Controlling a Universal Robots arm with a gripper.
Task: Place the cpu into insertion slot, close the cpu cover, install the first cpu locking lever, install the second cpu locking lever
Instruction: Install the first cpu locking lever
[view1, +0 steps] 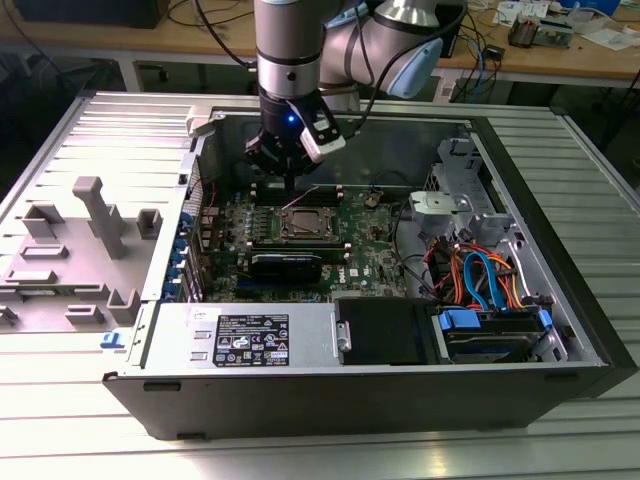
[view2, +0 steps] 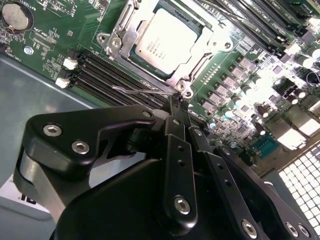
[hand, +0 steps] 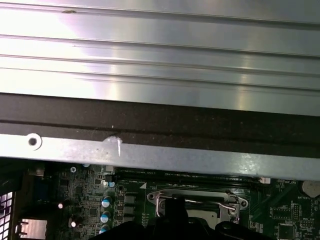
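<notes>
The cpu (view2: 165, 42), a flat silver square, lies in the insertion slot (view1: 305, 222) on the green board. The cpu cover (view2: 119, 41), a thin silver frame, lies down around the chip. A thin wire locking lever (view2: 140, 90) sticks out over the memory slots from the socket's corner, and in the exterior view it rises at a slant. My gripper (view2: 175, 100) is shut, its tips right at the lever's socket end. I cannot tell whether they touch it. In the exterior view the gripper (view1: 290, 180) hangs just behind the socket. The first wrist view has the socket frame (hand: 200, 202) behind the dark gripper (hand: 175, 210).
Long black memory slots (view2: 115, 75) run beside the socket, and a coin battery (view2: 15, 17) sits nearby. A black heatsink block (view1: 287, 265) lies in front of the socket. The case wall (hand: 160, 125) stands close behind. A power supply (view1: 240, 335) and cabled drive cage (view1: 480, 280) fill the case front.
</notes>
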